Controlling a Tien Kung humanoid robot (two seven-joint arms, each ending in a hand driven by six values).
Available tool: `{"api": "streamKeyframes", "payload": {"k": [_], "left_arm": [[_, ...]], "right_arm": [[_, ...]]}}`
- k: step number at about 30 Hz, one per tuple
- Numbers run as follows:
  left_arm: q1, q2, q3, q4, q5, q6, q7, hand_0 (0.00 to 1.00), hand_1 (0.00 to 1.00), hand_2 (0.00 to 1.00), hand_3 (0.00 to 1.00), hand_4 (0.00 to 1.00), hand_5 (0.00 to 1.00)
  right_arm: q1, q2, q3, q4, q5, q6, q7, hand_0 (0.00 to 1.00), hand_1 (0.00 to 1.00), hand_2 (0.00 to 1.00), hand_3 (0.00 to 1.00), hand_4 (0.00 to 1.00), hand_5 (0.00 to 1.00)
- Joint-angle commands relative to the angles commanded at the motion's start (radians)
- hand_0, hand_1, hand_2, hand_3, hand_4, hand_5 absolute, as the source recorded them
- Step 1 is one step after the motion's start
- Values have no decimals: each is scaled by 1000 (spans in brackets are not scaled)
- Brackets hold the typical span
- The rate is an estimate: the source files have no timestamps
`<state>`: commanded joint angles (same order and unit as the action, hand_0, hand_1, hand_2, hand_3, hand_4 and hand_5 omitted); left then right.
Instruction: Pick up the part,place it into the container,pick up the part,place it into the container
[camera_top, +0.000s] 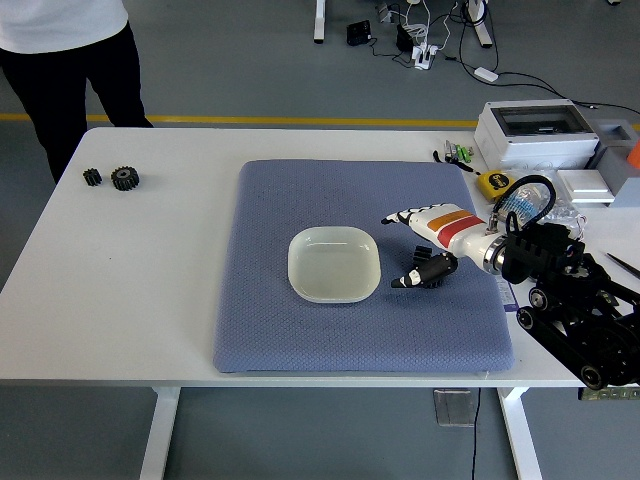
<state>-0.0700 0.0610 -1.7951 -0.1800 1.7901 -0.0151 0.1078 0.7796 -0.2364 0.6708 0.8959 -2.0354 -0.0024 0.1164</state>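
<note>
Head view shows a white bench (150, 300) with a blue-grey textured mat (300, 330) lying across its middle; on the mat sits a shallow, pale, rounded-square plastic dish (334, 264), with nothing in it; the right hand (420, 245), white-shelled with an orange and red band at the wrist, comes in from the right on a black arm (570, 300) and hangs over the mat just to the right of the dish, apart from its rim; its upper fingers (398, 217) are stretched out toward the dish, and the dark thumb (420, 275) reaches down and left below them; a small black piece shows at the thumb, too dark against it to say whether it is a part or whether the hand has hold of it, so the grasp cannot be told; the left arm does not show; two small black toothed gears, the smaller gear (92, 177) and the larger gear (125, 178), lie side by side near the bench's far left corner, well apart from mat and dish; a person in a white top and black trousers (60, 60) stands at that far left corner, hands out of sight; at the far right stand a white box with a clear lid (535, 132), a yellow tape measure (492, 183) and a clear plastic bottle (528, 203).
</note>
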Motion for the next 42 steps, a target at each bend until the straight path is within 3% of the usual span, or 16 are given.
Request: {"api": "streamKeyframes", "payload": {"k": [3, 4, 12, 21, 22, 27, 29, 42], "left_arm": [[-1, 0, 0, 0, 0, 0, -1, 712, 673, 671, 567, 602, 571], [-1, 0, -1, 0, 1, 0, 0, 712, 672, 671, 567, 601, 572], [0, -2, -2, 0, 2, 0, 1, 712, 672, 671, 567, 601, 571], [-1, -2, 0, 0, 1, 0, 1, 711, 672, 671, 567, 601, 571], [-1, -2, -1, 0, 1, 0, 1, 711, 672, 671, 567, 601, 571], [0, -2, -3, 0, 3, 0, 2, 711, 672, 671, 567, 601, 571], [-1, -2, -1, 0, 1, 0, 2, 711, 672, 671, 567, 601, 571], [-5, -4, -1, 0, 1, 0, 2, 711, 672, 671, 566, 601, 571]], "right_arm": [[0, 6, 6, -39, 10, -13, 5, 695, 712, 798, 849, 998, 470], [-1, 6, 7, -50, 14, -14, 7, 525, 597, 682, 791, 998, 450], [-9, 8, 7, -122, 32, -16, 13, 483, 579, 663, 768, 998, 432], [-17, 8, -6, -145, 50, -37, 20, 457, 566, 653, 731, 998, 427], [-18, 8, -7, -145, 51, -40, 21, 352, 487, 548, 550, 902, 369], [-18, 11, -15, -140, 51, -58, 21, 352, 487, 548, 550, 902, 369], [-17, 14, -24, -139, 54, -64, 20, 318, 467, 524, 517, 851, 349], [-9, 41, -50, -179, 65, -53, 2, 272, 447, 510, 507, 833, 358]]}}
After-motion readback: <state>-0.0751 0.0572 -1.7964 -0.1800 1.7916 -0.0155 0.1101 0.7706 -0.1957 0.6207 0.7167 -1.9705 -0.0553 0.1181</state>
